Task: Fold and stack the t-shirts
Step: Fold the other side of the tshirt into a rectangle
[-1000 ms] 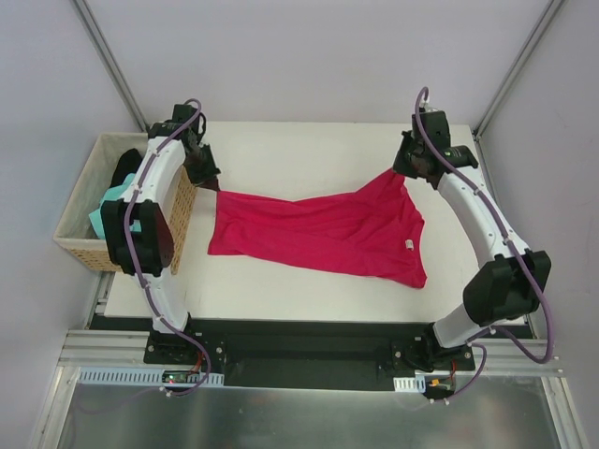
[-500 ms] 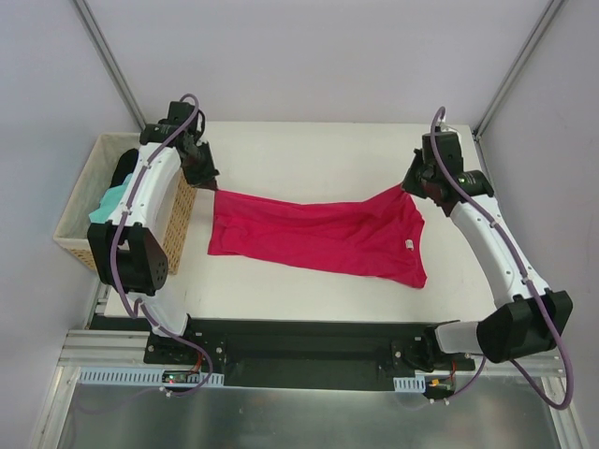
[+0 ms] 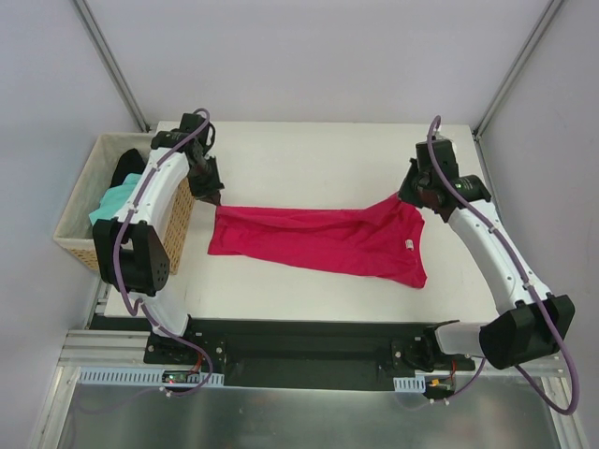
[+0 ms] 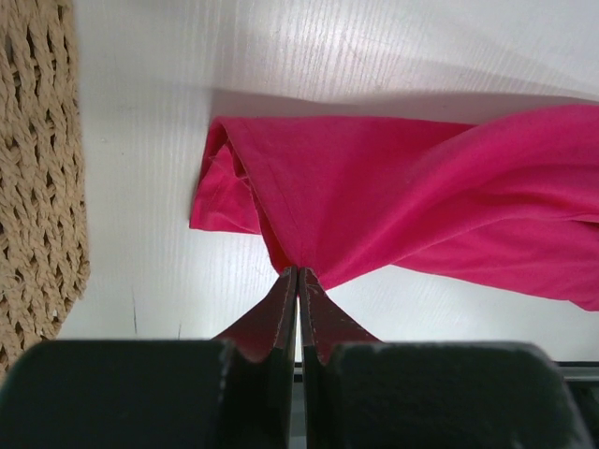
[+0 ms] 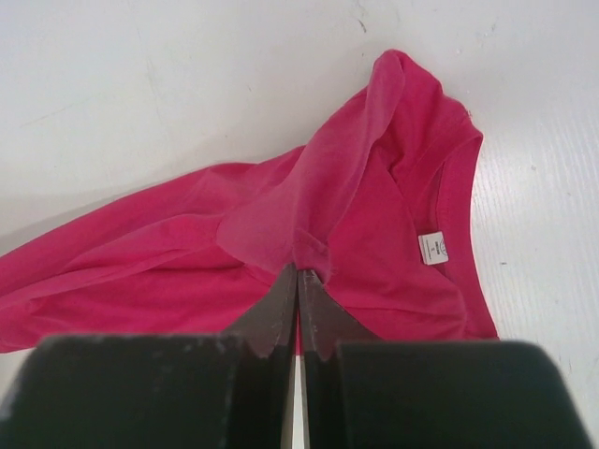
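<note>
Top cam: I've got the crimson t-shirt [image 3: 318, 245] strung out left-to-right across the mid table [image 3: 309, 150]. Most of the cloth lies flat, w/ its lower right corner reaching toward the near edge. The left gripper [image 3: 213, 197] is clamped on the shirt's far-left corner, close to the table's left edge. The right gripper [image 3: 404, 194] is clamped on a raised peak of cloth at the shirt's far-right end, near the right edge. The wicker basket [image 3: 70, 238] sits against the left edge. In it I see a mint-green t-shirt [image 3: 108, 206] and a black t-shirt [image 3: 124, 168] behind it.

Left wrist cam: left gripper [image 4: 298, 271] jaws are pressed together, w/ a pinch of crimson t-shirt [image 4: 402, 206] btwn the tips. Cloth fans out from the pinch and runs off the frame's right side. The basket [image 4: 37, 187] weave fills the left side, w/ bare table [image 4: 168, 140] btwn it and the shirt.

Right wrist cam: right gripper [image 5: 298, 269] jaws are closed tight on a fold of crimson t-shirt [image 5: 374, 224]. The neck opening and a white label [image 5: 432, 248] show just right of the tips. The rest of the shirt trails left over the table [image 5: 140, 94].
</note>
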